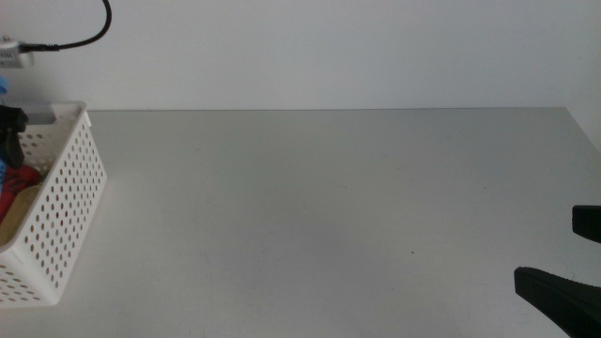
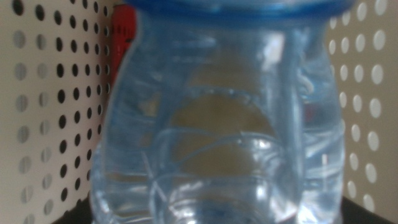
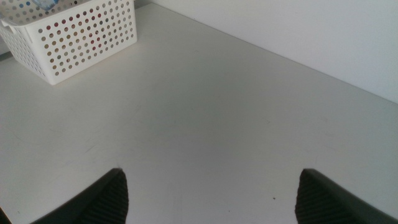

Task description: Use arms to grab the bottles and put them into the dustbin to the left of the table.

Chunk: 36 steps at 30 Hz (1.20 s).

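The white perforated dustbin (image 1: 56, 211) stands at the table's left end; it also shows in the right wrist view (image 3: 74, 43). A red can (image 1: 19, 183) and a pale-yellow bottle (image 1: 17, 214) lie inside it. My left gripper (image 1: 9, 127) is over the dustbin at the picture's left edge, shut on the clear blue-capped water bottle (image 2: 217, 124), which fills the left wrist view. Behind the bottle I see the dustbin walls (image 2: 50, 93) and the red can (image 2: 124, 25). My right gripper (image 1: 575, 258) waits open and empty at the front right, over the table (image 3: 211, 193).
The light-grey table (image 1: 329, 207) runs from the dustbin to the right edge, with a white wall behind it. A black cable (image 1: 84, 38) hangs at the upper left.
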Each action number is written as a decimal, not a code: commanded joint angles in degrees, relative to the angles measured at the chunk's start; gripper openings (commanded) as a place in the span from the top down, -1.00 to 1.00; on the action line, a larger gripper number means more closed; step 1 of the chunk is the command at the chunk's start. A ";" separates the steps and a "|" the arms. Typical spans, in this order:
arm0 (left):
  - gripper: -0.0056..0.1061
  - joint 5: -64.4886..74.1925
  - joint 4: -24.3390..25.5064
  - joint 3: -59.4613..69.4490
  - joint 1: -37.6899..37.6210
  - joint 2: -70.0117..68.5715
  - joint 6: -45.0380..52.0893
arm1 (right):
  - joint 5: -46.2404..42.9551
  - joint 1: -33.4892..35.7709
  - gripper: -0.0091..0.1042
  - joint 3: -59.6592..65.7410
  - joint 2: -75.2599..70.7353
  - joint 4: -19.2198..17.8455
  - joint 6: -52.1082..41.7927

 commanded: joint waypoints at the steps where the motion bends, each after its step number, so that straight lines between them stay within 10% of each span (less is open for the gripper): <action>1: 0.74 -1.98 -0.05 -2.38 0.36 -1.19 2.13 | -3.86 -0.33 -0.82 -1.55 0.29 0.05 -0.68; 7: 0.04 -1.79 -0.50 -2.38 0.36 2.30 5.04 | -3.86 -0.33 -0.82 -1.55 0.29 0.05 -0.68; 11: -0.76 -1.91 0.59 -2.38 0.36 2.59 1.09 | -3.86 -0.33 -0.82 -1.55 0.29 0.05 -0.68; 36: -0.77 3.06 -2.49 -1.98 -9.92 -18.99 -4.54 | -3.86 -0.33 -0.82 -1.55 0.29 0.05 -0.68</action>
